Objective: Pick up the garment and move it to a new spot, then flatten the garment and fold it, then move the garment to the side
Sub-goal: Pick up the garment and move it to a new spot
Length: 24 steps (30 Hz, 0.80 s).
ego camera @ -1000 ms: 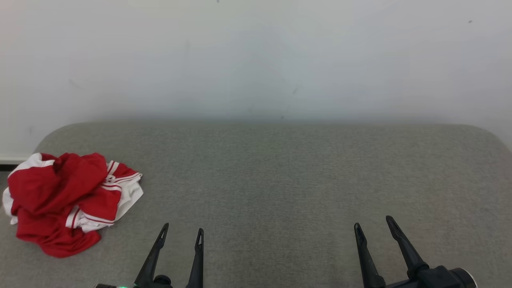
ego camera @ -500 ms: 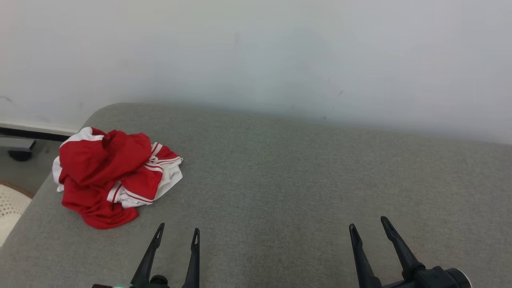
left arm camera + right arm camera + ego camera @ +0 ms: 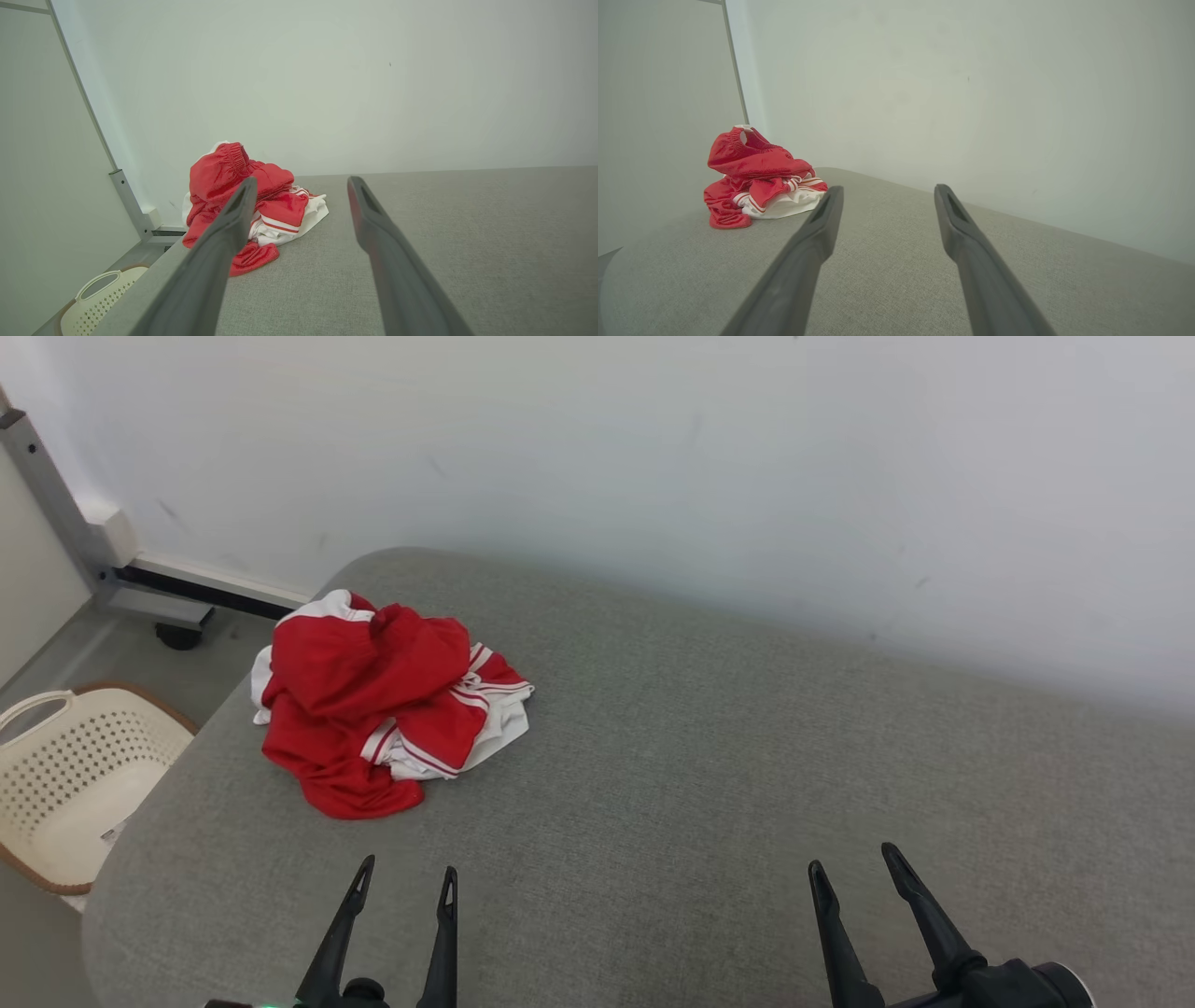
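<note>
A crumpled red garment (image 3: 373, 695) with white trim and stripes lies in a heap near the far left corner of the grey padded surface (image 3: 700, 784). The left wrist view has the garment (image 3: 252, 200) ahead and left of the fingers, and in the right wrist view the garment (image 3: 756, 177) sits far to the left. My left gripper (image 3: 406, 875) hangs open at the bottom, a little nearer than the heap, with nothing between its fingers. Low at the right, my right gripper (image 3: 851, 859) is open too, well away from the cloth.
A cream perforated laundry basket (image 3: 75, 775) stands on the floor beside the surface's left edge. A white wall (image 3: 653, 476) runs behind the surface, with a metal frame post (image 3: 56, 495) at the far left. Bare grey padding stretches to the right of the heap.
The camera has swung left: the whole picture shifted, so the garment now appears nearer the middle and the basket and floor came into view. Both grippers stay open.
</note>
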{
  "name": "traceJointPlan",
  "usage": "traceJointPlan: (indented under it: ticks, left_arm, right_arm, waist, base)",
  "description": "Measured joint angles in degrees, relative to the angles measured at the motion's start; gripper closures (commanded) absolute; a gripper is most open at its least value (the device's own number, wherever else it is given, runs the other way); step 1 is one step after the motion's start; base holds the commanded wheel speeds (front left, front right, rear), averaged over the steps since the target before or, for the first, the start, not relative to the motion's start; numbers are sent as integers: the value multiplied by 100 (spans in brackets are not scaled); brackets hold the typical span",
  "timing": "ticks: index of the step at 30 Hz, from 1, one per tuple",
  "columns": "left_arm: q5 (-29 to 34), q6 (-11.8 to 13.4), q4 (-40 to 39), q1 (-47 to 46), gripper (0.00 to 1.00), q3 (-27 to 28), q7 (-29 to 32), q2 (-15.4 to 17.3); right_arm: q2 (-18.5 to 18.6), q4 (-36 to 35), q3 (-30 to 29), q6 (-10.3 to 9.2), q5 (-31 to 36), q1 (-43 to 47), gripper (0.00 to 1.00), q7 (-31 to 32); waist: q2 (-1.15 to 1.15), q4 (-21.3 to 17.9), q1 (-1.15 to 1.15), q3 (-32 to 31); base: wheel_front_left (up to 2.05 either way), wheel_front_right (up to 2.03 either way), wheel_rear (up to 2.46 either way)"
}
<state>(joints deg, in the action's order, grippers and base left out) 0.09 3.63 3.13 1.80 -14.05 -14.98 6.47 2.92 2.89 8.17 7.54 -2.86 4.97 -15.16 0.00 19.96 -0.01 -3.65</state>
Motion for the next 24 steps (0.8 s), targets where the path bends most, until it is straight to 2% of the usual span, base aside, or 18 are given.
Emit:
traceJointPlan:
  ticks: [11,24]
  left_arm:
    - [-3,100,-40,1,0,27,0,34]
    - [-10,167,-32,0,0,38,0,8]
  right_arm:
    - [-1,-3,26,0,-9,0,0,1]
    - [-1,23,31,0,-8,-2,0,1]
  waist:
    - [0,559,0,20]
    - [0,694,1,81]
  base:
    - [0,0,0]
    - [0,0,0]
